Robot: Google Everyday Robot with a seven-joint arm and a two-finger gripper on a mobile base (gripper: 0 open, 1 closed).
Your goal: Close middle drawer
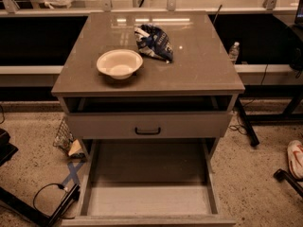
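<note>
The middle drawer point(147, 200) is pulled far out toward the camera from the grey-beige cabinet point(147, 79). Its long plain grey tray is empty, and its front lies along the bottom edge of the view point(147, 220). Its handle is not visible. Above it, the taller-fronted top drawer point(147, 125) with a small black handle point(147, 131) stands slightly out, with a dark gap under the cabinet top. The lowest drawer is hidden under the open tray. The gripper is out of view.
A cream bowl point(119, 63) and a blue-white snack bag point(154, 42) lie on the cabinet top. A water bottle point(234, 52) stands behind on the right. A shoe point(296, 157) and a black leg point(286, 178) are on the floor to the right; cables point(52, 197) and blue tape are to the left.
</note>
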